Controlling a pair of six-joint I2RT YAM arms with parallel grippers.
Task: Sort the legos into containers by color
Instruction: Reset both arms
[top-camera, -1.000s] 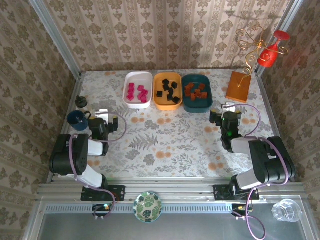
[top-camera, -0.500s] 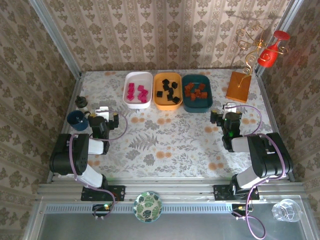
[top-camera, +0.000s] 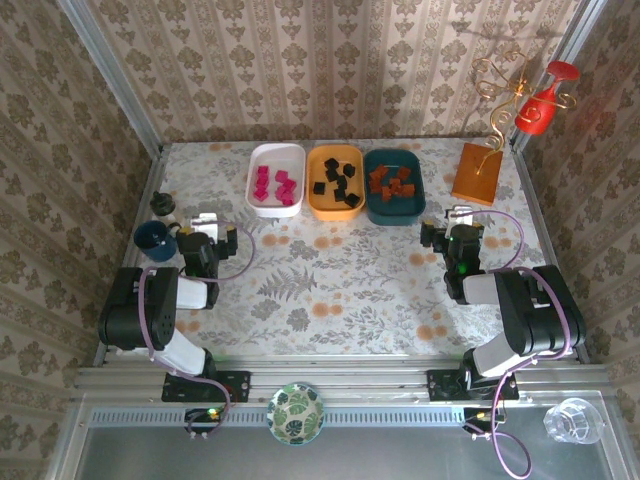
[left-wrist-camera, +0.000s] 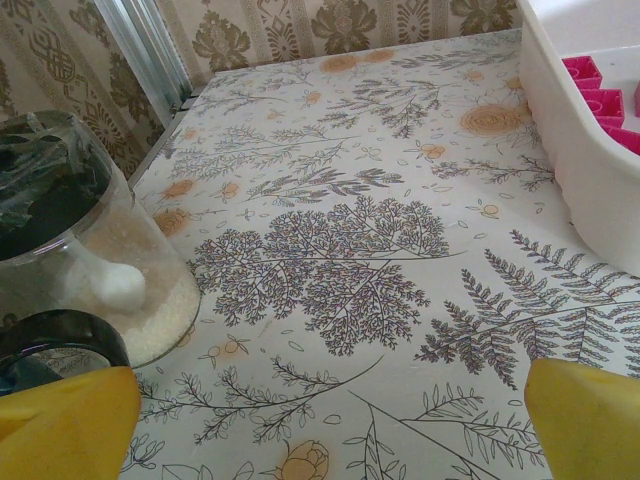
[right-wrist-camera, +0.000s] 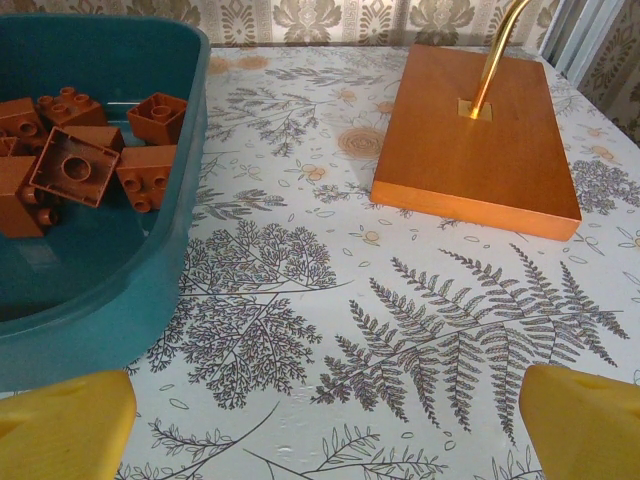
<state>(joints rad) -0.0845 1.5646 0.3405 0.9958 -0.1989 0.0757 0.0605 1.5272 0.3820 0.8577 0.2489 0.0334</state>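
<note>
Three trays stand in a row at the back of the table. The white tray (top-camera: 255, 165) holds several magenta legos (top-camera: 274, 185). Black legos (top-camera: 338, 181) lie in the orange tray (top-camera: 313, 203), and brown legos (top-camera: 392, 184) lie in the teal tray (top-camera: 417, 203). In the right wrist view the brown legos (right-wrist-camera: 85, 160) sit inside the teal tray (right-wrist-camera: 110, 310) at left. The white tray's wall (left-wrist-camera: 565, 170) and pink legos (left-wrist-camera: 600, 95) show at the right of the left wrist view. My left gripper (top-camera: 208, 222) rests open near the table's left side, nothing between its yellow fingertips (left-wrist-camera: 60, 425). My right gripper (top-camera: 458, 215) is open and empty at the right side.
A dark blue mug (top-camera: 154, 240) and a small dark-lidded jar (top-camera: 163, 205) stand left of the left gripper; the jar (left-wrist-camera: 75, 240) is close in the left wrist view. An orange square stand (top-camera: 476, 173) with gold wire sits at back right, right beside the right gripper (right-wrist-camera: 480, 140).
Both arms have held nearly still. The trays and legos have not moved.
</note>
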